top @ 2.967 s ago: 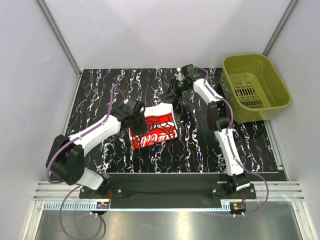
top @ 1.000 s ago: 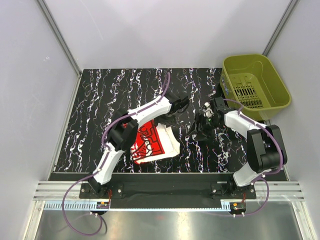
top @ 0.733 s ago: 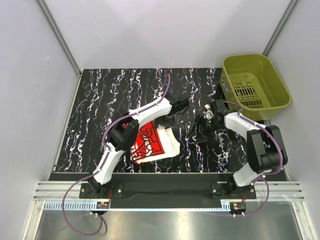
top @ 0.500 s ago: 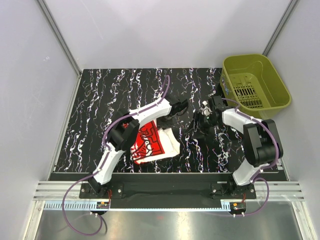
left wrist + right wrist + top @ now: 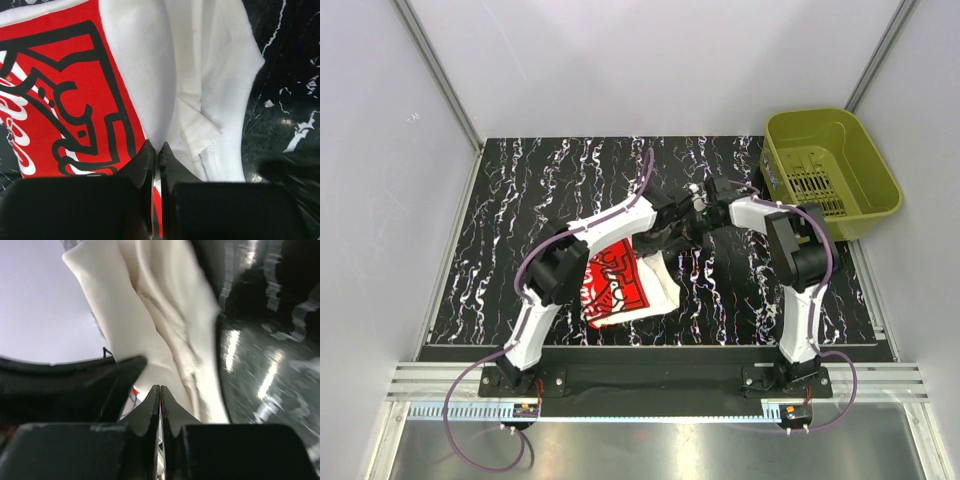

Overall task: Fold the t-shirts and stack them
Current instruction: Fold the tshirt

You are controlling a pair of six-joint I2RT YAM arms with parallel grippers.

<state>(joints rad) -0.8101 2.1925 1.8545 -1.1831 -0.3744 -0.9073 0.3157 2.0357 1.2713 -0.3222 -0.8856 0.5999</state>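
One white t-shirt (image 5: 617, 281) with a red and black print lies partly folded on the black marbled table (image 5: 520, 200). Its far right edge is lifted. My left gripper (image 5: 665, 228) is shut on that edge. In the left wrist view the gripper (image 5: 156, 150) pinches fabric where the red print (image 5: 75, 90) meets the white cloth (image 5: 200, 75). My right gripper (image 5: 693, 215) is shut right beside it. In the right wrist view the gripper (image 5: 160, 390) is shut just above the same shirt, and white cloth (image 5: 160, 315) hangs beyond the fingertips.
An olive green plastic basket (image 5: 832, 175) stands at the table's far right corner. Grey walls and metal posts enclose the table. Both arms cross over the table's middle, with their grippers close together.
My right gripper has swung left and farther back, from the table's right middle to beside my left gripper. The shirt's right edge has stayed where it was.
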